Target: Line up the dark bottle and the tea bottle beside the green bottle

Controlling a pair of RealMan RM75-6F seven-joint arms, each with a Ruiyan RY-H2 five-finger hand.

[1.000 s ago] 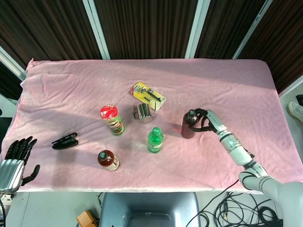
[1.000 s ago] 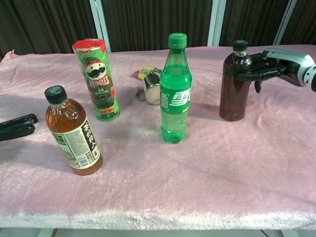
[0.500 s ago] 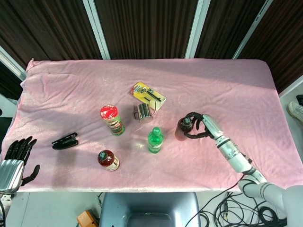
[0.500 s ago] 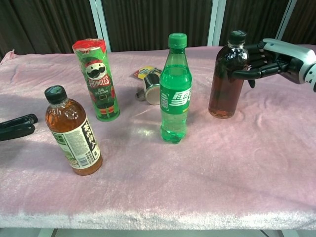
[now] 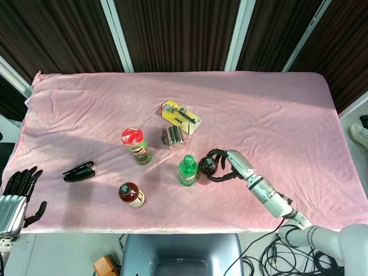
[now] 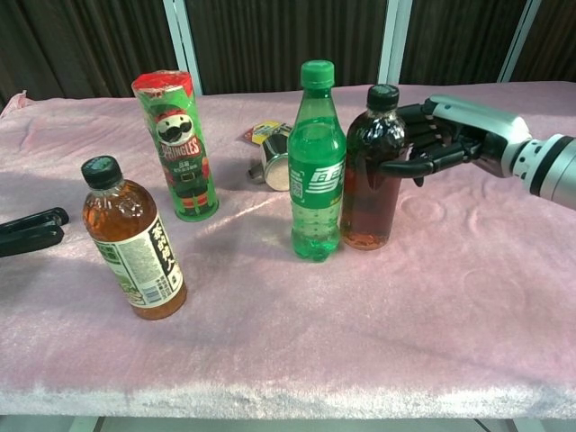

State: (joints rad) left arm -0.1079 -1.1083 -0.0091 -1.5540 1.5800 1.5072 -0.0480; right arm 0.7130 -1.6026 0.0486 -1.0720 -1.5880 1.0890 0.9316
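Chest view: dark bottle (image 6: 369, 175) upright, just beside the green bottle (image 6: 315, 166), held just above the pink cloth (image 6: 450, 297); right hand (image 6: 441, 139) wraps its fingers (image 6: 405, 166) round the shoulder. Tea bottle (image 6: 133, 241) stands well apart, near the Pringles can (image 6: 175, 144). Head view: left hand (image 5: 16, 195) over the table's front left corner, fingers spread, holding nothing.

Dark bottle (image 6: 372, 171) leftward in right hand (image 6: 443, 137); seemingly against green bottle (image 6: 315, 166)

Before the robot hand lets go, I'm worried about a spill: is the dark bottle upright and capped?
Upright and capped: the dark bottle is held vertical beside the green bottle, black cap on top, right robot hand gripping it.
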